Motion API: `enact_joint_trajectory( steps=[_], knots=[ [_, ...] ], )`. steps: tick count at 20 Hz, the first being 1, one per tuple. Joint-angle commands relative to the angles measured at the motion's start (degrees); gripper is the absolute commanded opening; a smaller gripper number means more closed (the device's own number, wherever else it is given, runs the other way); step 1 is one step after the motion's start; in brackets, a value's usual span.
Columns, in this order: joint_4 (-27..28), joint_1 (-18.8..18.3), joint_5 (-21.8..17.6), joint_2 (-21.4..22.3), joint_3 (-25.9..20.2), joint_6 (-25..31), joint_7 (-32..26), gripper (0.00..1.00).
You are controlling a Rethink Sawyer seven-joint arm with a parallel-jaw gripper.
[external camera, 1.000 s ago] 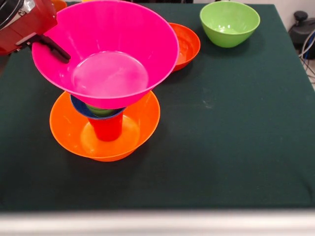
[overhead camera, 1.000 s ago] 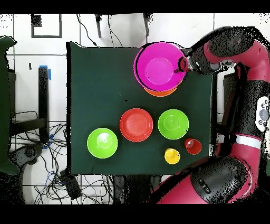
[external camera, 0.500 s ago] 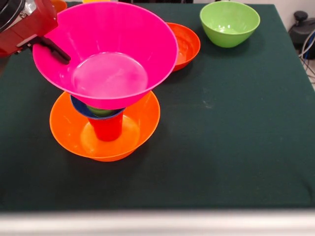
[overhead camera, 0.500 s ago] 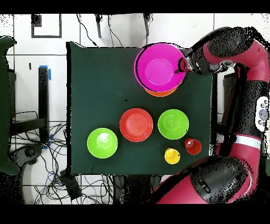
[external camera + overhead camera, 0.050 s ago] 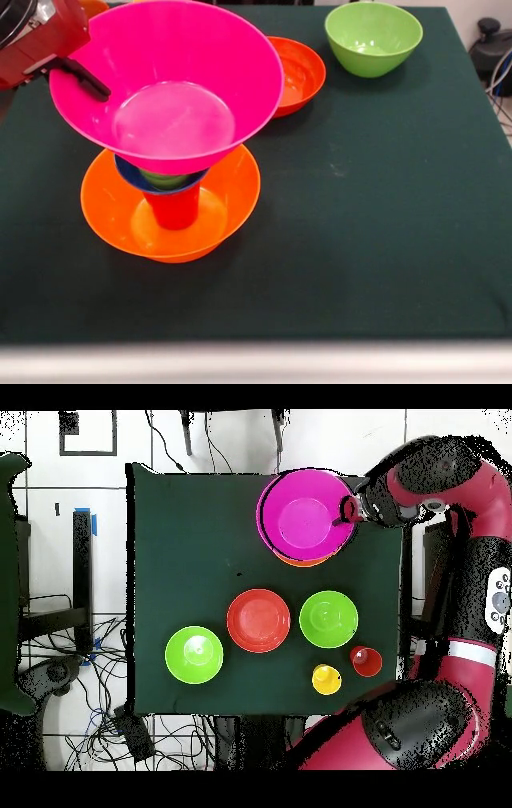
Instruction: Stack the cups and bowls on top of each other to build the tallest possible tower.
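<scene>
Front view gives us the stack: the large orange bowl (image 5: 232, 200) on the table (image 5: 384, 200), a red cup (image 5: 172, 210) in it, a small blue bowl (image 5: 132, 176) and a light green cup (image 5: 164, 181) above. Our gripper (image 5: 80, 78) is clamped on the rim of the large pink bowl (image 5: 172, 80) over them. Overhead view hides the stack under the pink bowl, yet shows a red cup (image 5: 365, 661) and yellow cup (image 5: 326, 679) near the table's edge.
</scene>
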State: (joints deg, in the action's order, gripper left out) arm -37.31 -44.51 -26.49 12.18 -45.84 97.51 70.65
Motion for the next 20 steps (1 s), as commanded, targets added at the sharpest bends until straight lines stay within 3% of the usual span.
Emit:
enact_joint_trajectory(
  steps=[1,11,20],
  knots=[
    [2.4,-0.3,-5.2,0.1,0.5,7.2,-23.8,0.00],
    [4.2,-0.7,-6.5,-1.4,-0.2,7.5,-25.8,0.00],
    [0.2,-1.0,-4.4,-0.2,0.8,5.3,-22.6,0.00]
  ],
)
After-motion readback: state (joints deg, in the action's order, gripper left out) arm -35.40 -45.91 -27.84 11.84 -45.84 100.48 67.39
